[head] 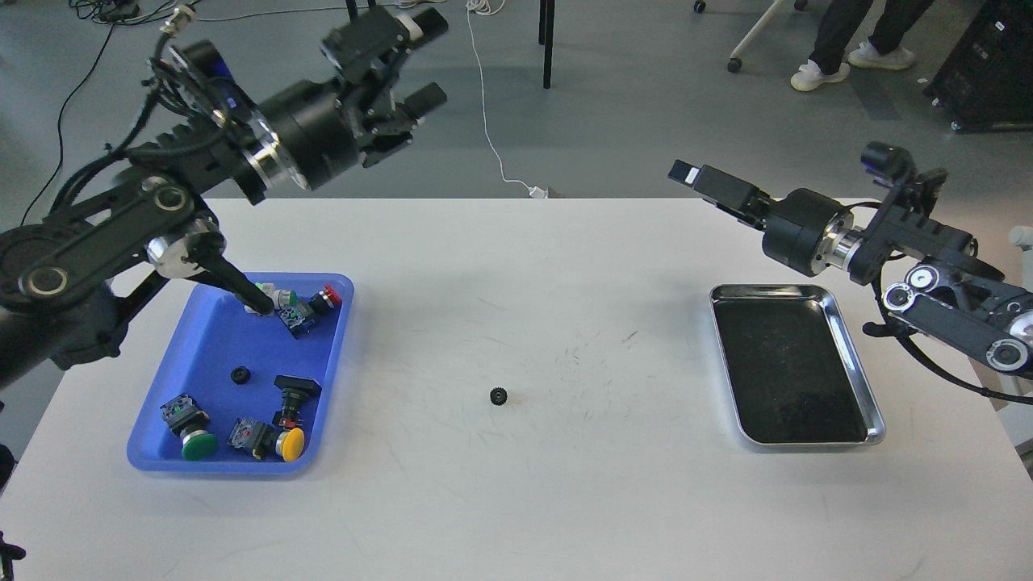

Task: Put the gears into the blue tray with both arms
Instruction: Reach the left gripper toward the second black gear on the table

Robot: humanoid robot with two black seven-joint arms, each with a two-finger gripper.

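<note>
One small black gear lies alone on the white table, near its middle. A second gear rests inside the blue tray at the left, among several coloured push-button switches. My left gripper hangs high beyond the table's far edge, open and empty, well up and right of the tray. My right gripper is raised at the far right, above the back corner of the steel tray, pointing left. Its fingers look parted and hold nothing. Both grippers are far from the gear on the table.
A shiny steel tray with a dark bottom sits at the right, with nothing in it. My left forearm crosses above the blue tray's back corner. Chair legs, a white cable and a person's feet are on the floor behind.
</note>
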